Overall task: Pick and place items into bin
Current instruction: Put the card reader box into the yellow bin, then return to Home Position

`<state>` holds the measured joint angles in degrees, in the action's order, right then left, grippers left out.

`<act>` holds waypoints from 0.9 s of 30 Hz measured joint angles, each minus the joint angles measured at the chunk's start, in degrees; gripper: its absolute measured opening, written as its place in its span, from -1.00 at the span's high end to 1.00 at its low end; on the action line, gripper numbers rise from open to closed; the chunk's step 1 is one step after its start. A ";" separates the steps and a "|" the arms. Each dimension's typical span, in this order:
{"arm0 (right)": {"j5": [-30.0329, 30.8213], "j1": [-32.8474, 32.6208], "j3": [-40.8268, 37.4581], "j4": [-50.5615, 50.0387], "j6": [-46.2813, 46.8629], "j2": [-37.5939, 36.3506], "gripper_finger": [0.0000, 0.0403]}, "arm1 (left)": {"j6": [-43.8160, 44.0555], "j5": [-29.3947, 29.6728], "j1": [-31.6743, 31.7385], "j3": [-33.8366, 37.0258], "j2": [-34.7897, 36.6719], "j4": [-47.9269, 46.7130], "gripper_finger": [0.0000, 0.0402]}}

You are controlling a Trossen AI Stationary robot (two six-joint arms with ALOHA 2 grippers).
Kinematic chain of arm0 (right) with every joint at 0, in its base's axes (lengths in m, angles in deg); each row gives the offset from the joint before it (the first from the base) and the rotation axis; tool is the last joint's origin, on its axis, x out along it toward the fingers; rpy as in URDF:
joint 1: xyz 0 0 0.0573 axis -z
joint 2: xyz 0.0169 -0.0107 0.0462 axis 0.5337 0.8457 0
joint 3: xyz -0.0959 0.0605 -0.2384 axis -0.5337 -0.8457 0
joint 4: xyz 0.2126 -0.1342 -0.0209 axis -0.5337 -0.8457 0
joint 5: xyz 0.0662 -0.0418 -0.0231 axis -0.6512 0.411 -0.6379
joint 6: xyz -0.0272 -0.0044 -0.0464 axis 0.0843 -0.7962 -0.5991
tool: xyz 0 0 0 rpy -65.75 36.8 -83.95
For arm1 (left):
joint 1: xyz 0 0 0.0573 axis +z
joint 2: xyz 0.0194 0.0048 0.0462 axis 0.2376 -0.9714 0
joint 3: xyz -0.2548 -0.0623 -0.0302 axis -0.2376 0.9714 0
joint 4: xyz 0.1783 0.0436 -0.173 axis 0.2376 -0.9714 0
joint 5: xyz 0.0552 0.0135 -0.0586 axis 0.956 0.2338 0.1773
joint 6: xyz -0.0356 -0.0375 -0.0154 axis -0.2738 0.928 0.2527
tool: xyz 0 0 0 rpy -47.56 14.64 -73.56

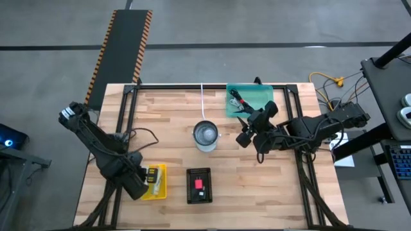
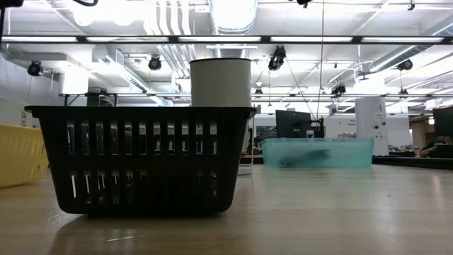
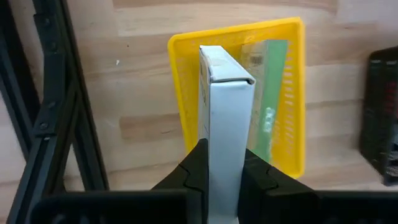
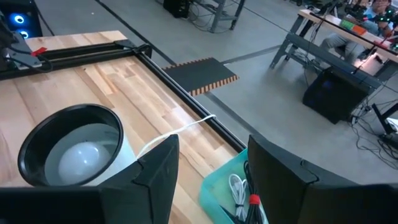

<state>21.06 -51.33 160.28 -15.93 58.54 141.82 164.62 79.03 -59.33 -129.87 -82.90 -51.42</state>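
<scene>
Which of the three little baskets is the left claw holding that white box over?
The yellow basket: the left gripper grips the white box above it, unlike the black basket and teal bin.

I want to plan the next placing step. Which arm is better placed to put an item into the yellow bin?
The left arm. Its pincer is shut on a white box directly over the yellow bin. The right pincer is open and empty, far away beside the teal tray.

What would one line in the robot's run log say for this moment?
left end effector: shut on white box over yellow basket | right end effector: open, between cup and teal tray
</scene>
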 joint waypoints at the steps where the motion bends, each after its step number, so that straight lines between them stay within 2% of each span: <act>1: 0.00 0.00 -0.08 0.06 0.00 0.00 0.13 | 0.03 -0.36 0.04 0.00 -0.60 0.08 0.87; 15: -0.17 0.00 -0.63 0.09 0.12 0.00 0.14 | -0.01 -0.37 2.51 0.00 -6.42 3.63 0.88; 20: -0.20 0.00 -0.63 0.09 1.37 0.00 0.16 | -0.34 -0.30 2.51 0.00 -7.21 3.68 0.66; 27: -0.20 0.00 -0.63 0.07 1.38 0.00 0.15 | -6.32 -0.24 2.51 -0.04 -5.36 3.64 0.30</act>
<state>20.86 -51.33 159.65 -15.87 59.92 141.82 158.30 78.78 -56.81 -129.91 -88.25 -47.78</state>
